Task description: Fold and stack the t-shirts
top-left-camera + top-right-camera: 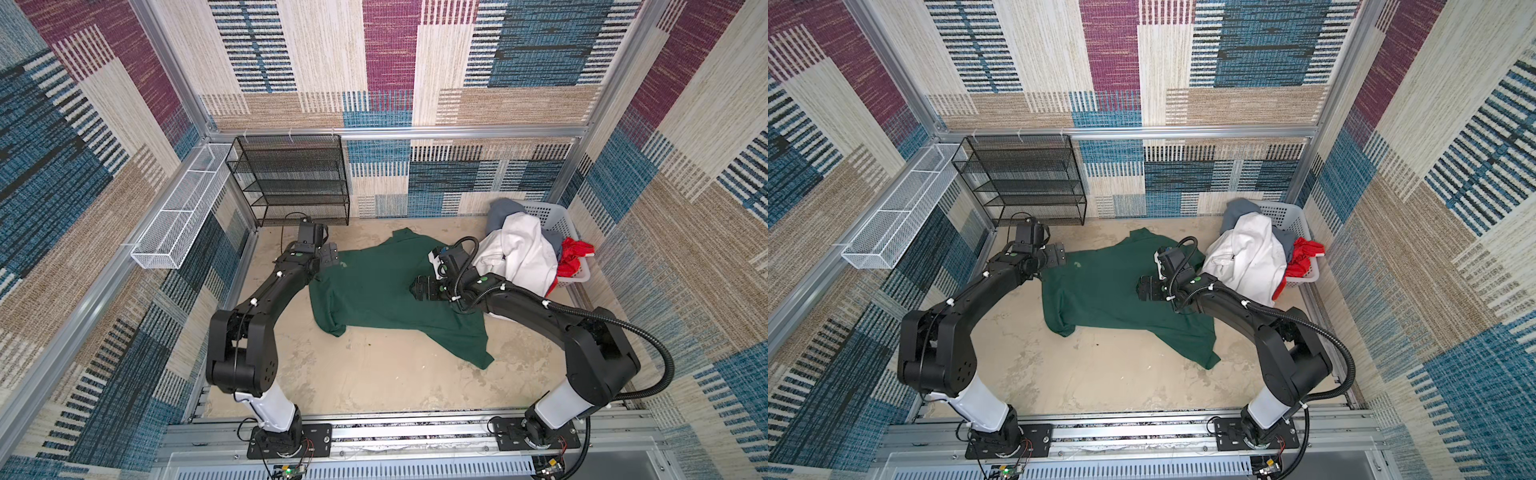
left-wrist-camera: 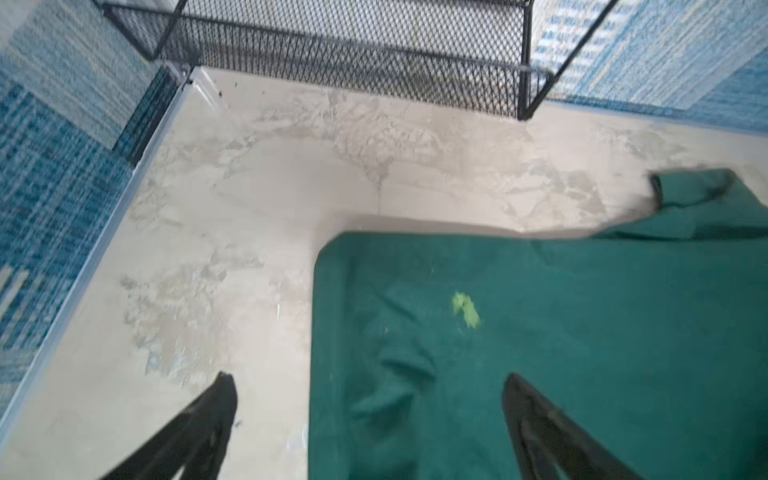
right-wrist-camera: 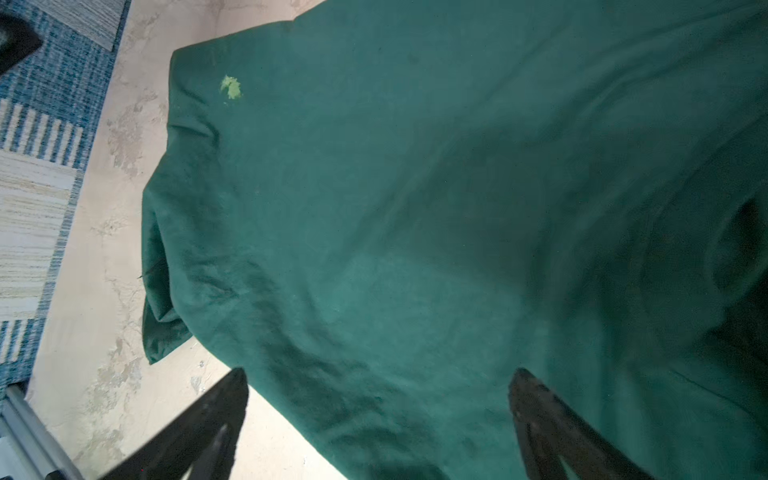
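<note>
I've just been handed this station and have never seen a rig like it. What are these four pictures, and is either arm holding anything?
Two black robot arms, the left arm and the right arm, are bolted at the near edge of a table. Both top views look down on the whole scene from almost the same spot. Each wrist view looks out along one arm's jaws. A green t-shirt lies spread on the table. A white t-shirt, a grey t-shirt and a red t-shirt are heaped in a pale basket at the far right. A black mesh shelf stands at the back. Both pairs of jaws stand open above the green t-shirt, holding nothing.
</note>
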